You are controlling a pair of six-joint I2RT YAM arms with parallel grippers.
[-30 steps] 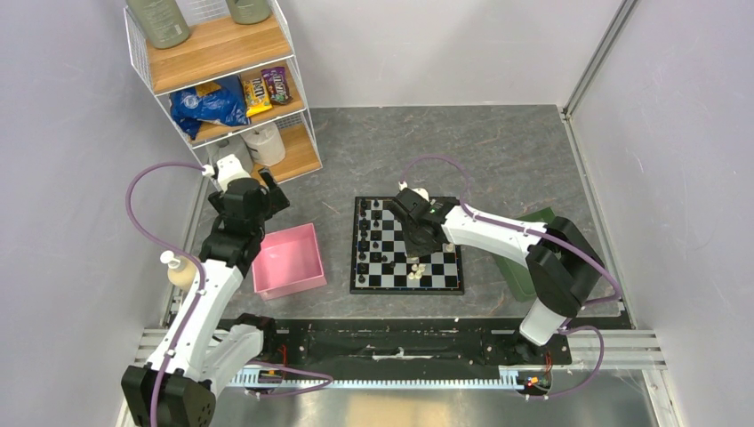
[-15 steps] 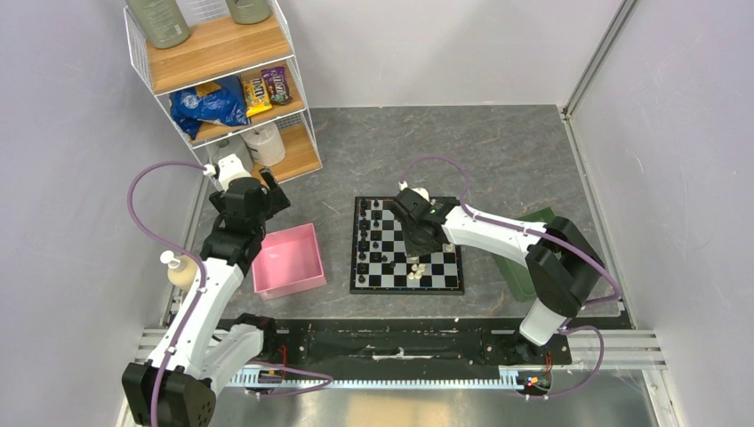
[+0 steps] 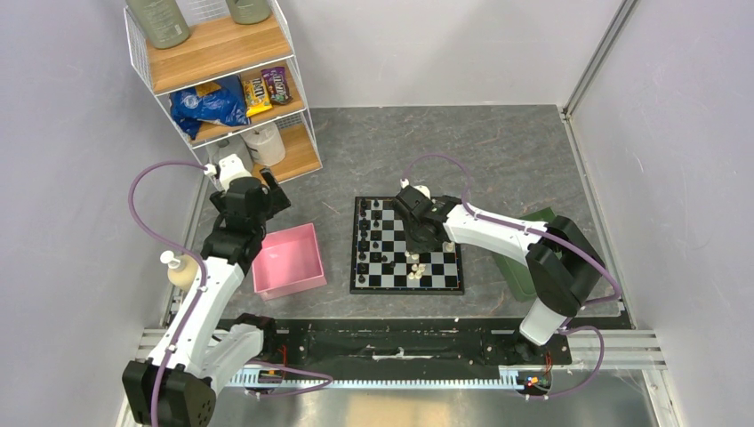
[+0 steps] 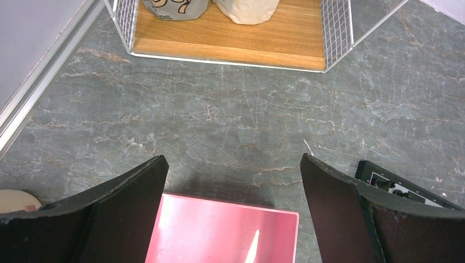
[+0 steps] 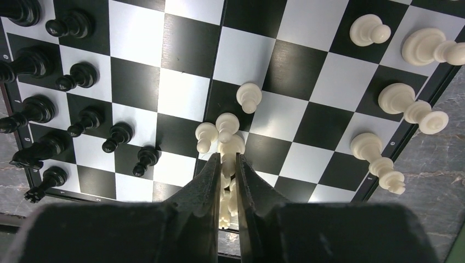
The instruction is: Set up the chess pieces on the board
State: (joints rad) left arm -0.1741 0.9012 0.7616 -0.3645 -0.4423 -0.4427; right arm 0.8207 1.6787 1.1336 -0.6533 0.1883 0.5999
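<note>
Chess pieces (image 5: 249,96) crowd the board (image 5: 137,82). Seen from my right wrist, black ones (image 5: 82,74) stand in two files along its left side. White ones (image 5: 370,30) are scattered toward its right edge, standing upright, with a small bunch near the middle. My right gripper (image 5: 227,159) hovers over that bunch, fingers (image 5: 205,181) drawn nearly together with only a slit between them. A cream shape shows in the slit, but I cannot tell whether it is held. My left gripper (image 4: 231,159) hangs wide open and empty above the far edge of the pink tray (image 4: 219,230), well apart from the board.
</note>
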